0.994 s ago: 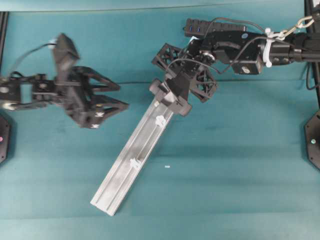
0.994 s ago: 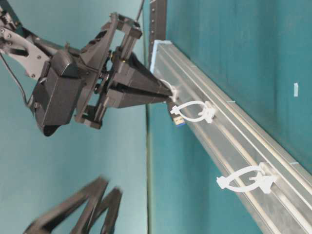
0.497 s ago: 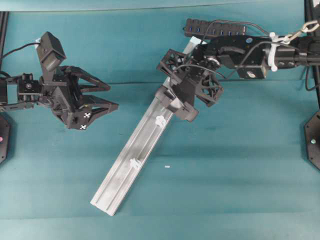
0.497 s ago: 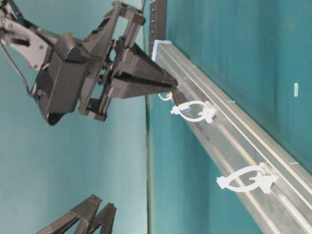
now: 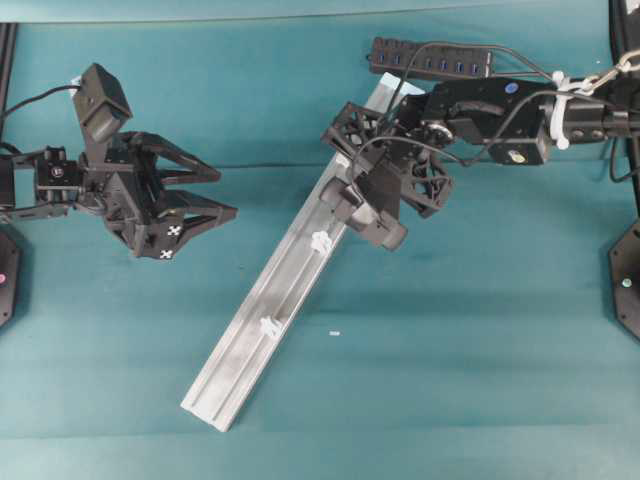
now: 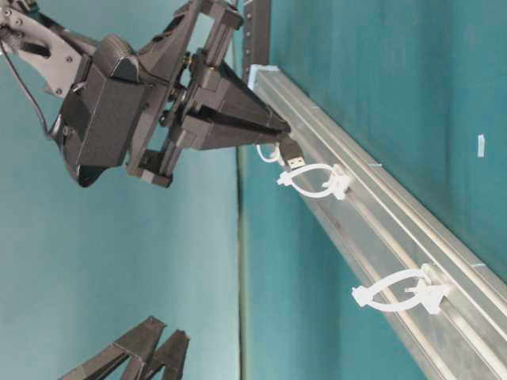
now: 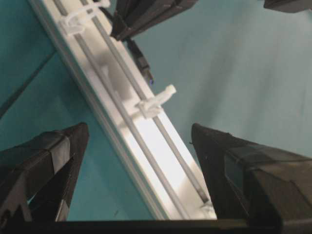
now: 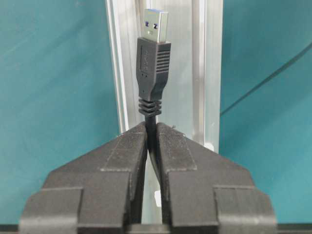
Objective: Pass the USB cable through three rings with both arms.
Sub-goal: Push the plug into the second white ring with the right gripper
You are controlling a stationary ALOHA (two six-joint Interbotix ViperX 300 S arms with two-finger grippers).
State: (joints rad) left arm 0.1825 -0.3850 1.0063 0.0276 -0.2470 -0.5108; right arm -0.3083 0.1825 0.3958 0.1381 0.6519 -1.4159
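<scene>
Black right gripper [image 8: 151,141] clamped on cable [image 8: 152,134] just behind plug [image 8: 154,53]; plug sticks out past fingertips, metal end pointing along rail [image 6: 396,229]. Plug tip [image 6: 296,161] just above middle ring [image 6: 313,180], not yet through it. Upper ring [image 7: 80,14] behind gripper, partly hidden. Lower ring [image 6: 400,291] farther down rail, untouched. Hub [image 5: 430,58] beyond rail's far end. Left gripper [image 5: 215,195] spread open, hovering over teal surface [image 5: 450,340], well apart from rail.

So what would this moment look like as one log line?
right fingers: shut on cable | plug: at middle ring | left fingers: open, apart
</scene>
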